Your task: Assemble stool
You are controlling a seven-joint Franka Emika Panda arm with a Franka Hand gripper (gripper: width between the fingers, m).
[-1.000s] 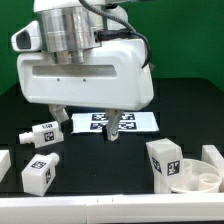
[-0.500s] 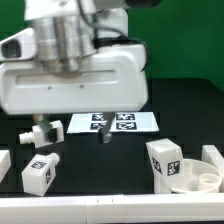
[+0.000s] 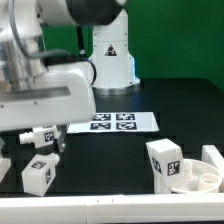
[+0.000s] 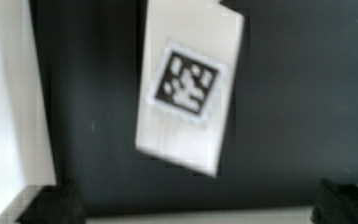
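Looming over the exterior view's left, the arm (image 3: pixel 45 90) took up most of that side. Its white wrist housing sat low above the black bench (image 3: pixel 185 112), I judged so that the pincer could get at a part lying flat. Mid-bench behind it lay the marker board (image 3: pixel 110 123).

The stool was not yet built, and its pieces sat scattered. The seat ring (image 3: pixel 205 180) rested at the exterior view's right edge, with an upright leg (image 3: pixel 163 160) touching it or just beside it; I could not tell which. A front leg (image 3: pixel 37 176) lay alone toward the exterior view's left, well apart from those two. Another leg (image 3: pixel 40 132) was on its side under the wrist, tag facing up.

The pincer (image 3: pixel 41 140) was spread, with one dark finger (image 3: pixel 60 140) on each side of that leg. In the wrist view the lying leg (image 4: pixel 190 95) sat tilted between the fingertips (image 4: pixel 51 205), untouched, so the grasp looked lined up but not closed. The tilt suggested the wrist might need turning to meet the leg's flat sides squarely.
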